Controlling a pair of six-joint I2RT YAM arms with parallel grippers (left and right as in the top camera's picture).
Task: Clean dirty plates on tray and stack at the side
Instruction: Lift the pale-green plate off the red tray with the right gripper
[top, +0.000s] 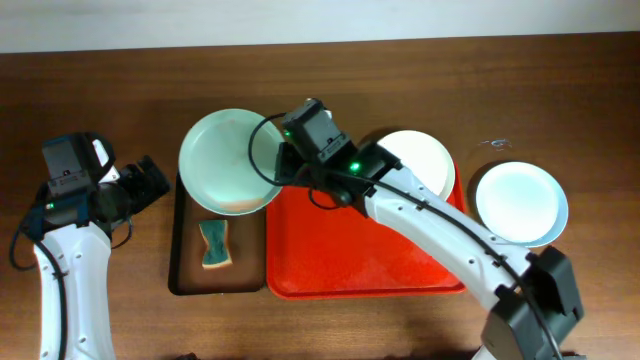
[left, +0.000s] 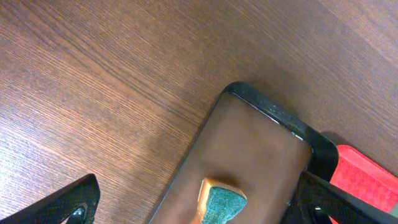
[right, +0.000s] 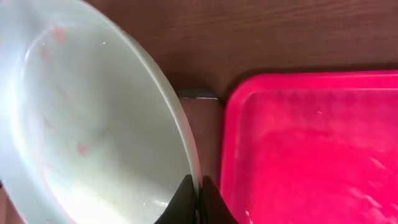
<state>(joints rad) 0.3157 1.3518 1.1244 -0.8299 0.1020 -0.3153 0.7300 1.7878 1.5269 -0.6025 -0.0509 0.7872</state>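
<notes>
**Right pincer (right: 198, 186) clenched on the pale green plate's (top: 225, 160) rim**
The plate hangs over the brown tray's (top: 180, 272) far end, beside the red tray (top: 370, 262), with faint red smears inside. Hold it steady and low. The left pincer (top: 150, 180), spread wide above the desk (top: 100, 90), should fetch the sponge (top: 214, 244).

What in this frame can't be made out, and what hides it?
Overhead: white plate, lower left covered by the right arm; any smear there is unseen.
Left wrist: sponge, cut off by the bottom edge.
Right wrist: green plate, cut off at top, left and bottom.
</notes>
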